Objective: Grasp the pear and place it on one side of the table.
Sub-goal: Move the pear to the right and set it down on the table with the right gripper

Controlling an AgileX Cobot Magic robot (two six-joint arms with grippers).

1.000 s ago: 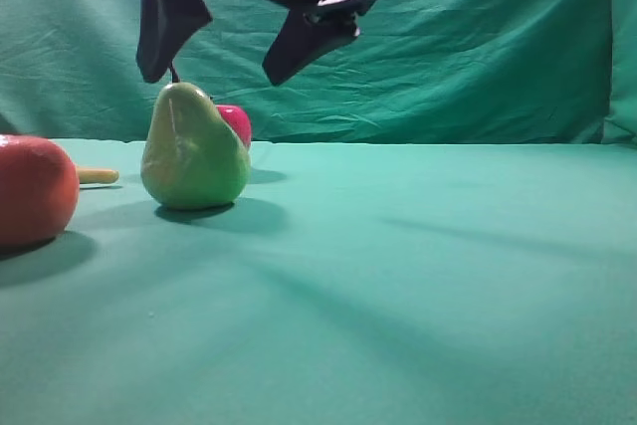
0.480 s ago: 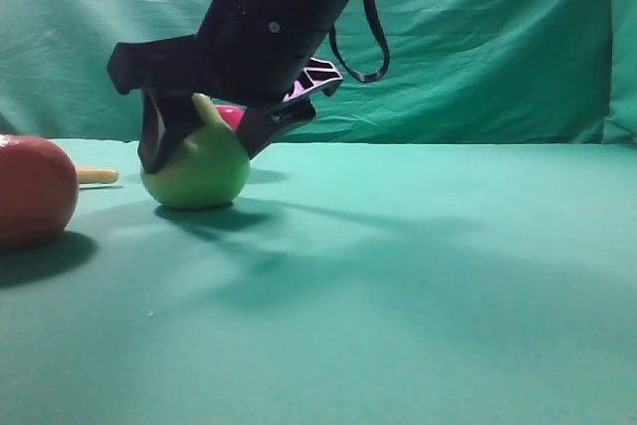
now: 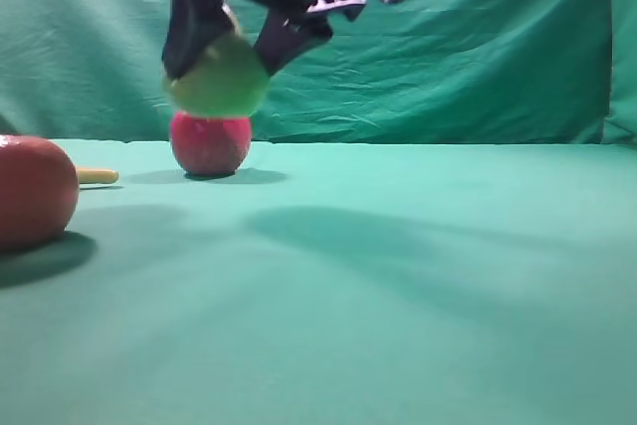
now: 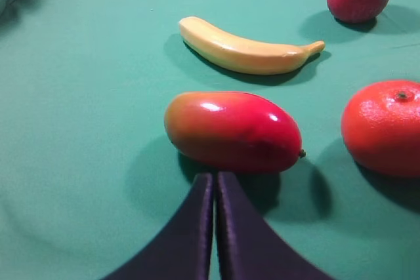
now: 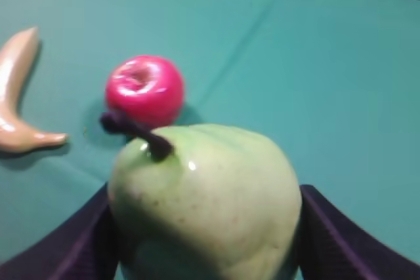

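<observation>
**Pear clamped in the right pincer, above the tabletop**

In the exterior high view you are seeing the right pincer gripping the pear from both sides, its dark fingers pressing against the fruit's upper half. The pear is hanging clear of the tabletop, toward the far left corner, in front of the red apple, which is standing on the cloth near the far edge; whether the two fruits are touching cannot be told from this angle. A round orange-red fruit is sitting at the left edge, with the tip of a banana showing just behind it.

In the right wrist view you are looking down on the pear filling the space between the two fingers, its brown stem pointing toward the apple.

In the left wrist view your left pincer is resting with its tips pressed together, holding nothing, just beside a red-and-yellow mango. The banana is lying beyond the mango, and the orange-red fruit is sitting near the mango.
</observation>
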